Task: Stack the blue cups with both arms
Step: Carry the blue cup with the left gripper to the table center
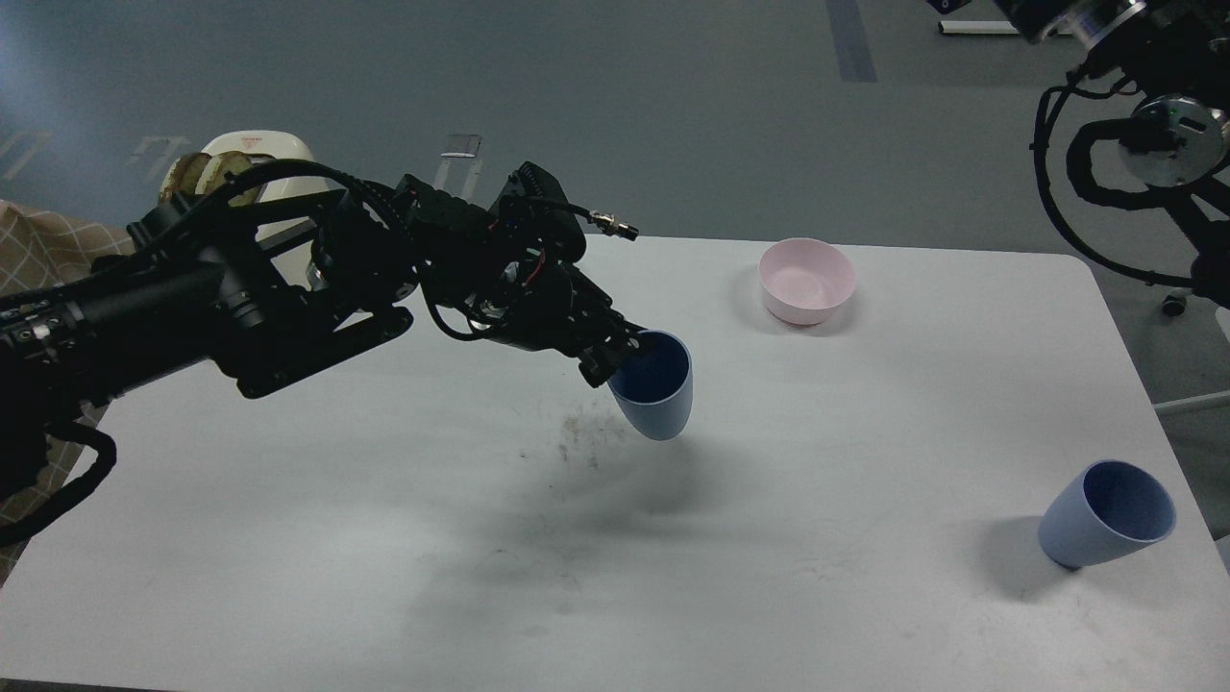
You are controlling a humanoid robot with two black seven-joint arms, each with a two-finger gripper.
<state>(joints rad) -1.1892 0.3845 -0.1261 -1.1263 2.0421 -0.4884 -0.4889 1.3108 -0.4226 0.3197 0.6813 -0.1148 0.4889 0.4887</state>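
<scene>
The two cups are light blue on the outside and darker blue inside: one cup (655, 389) near the middle, the other cup (1105, 516) at the right. The bowl (806, 280) is pink. The table (384, 538) is white, with little brown specks (584, 432). The arm (288, 288) is black. The floor (577, 96) is grey. A cloth (43, 255) at the left is tan with thin white lines in a grid.

Blue cup (656, 389) in left claw (615, 358)

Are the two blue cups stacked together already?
No, one blue cup is held up by the left gripper, and the other blue cup sits far off near the table's right edge.
</scene>
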